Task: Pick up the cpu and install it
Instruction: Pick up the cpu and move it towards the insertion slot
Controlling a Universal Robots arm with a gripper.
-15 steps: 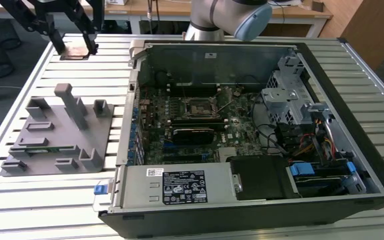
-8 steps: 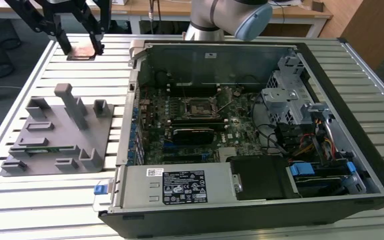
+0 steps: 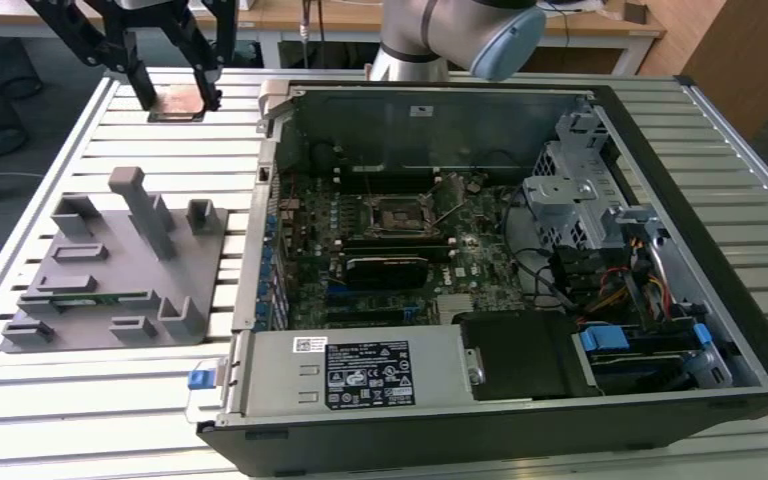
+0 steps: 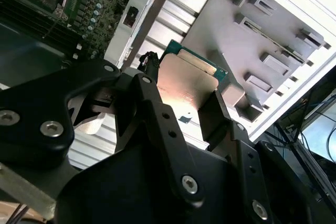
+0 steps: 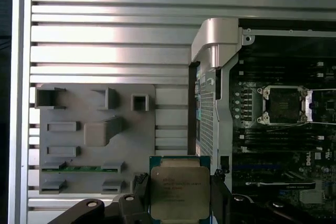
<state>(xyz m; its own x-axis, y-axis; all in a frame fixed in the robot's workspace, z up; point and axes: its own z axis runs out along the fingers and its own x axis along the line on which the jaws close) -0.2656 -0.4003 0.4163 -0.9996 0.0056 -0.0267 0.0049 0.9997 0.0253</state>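
My gripper [image 3: 173, 97] hangs over the far corner of the slatted table, on the exterior view's left, shut on the cpu [image 3: 176, 104]. The cpu is a small square chip with a pale metal top and green edge, held flat by two opposite sides. In both wrist views it sits between the black fingers [image 5: 218, 195], the cpu [image 5: 179, 192] [image 4: 186, 85] facing up. The open motherboard socket [image 3: 398, 215] [image 5: 283, 106] lies inside the computer case, well away from the gripper toward the exterior view's right.
A grey plastic tray [image 3: 104, 270] [image 5: 94, 135] with raised holders lies on the table beside the case, a green memory stick [image 5: 79, 169] in one slot. The open computer case [image 3: 704, 330] has tall walls, a drive cage and cables on the exterior view's right.
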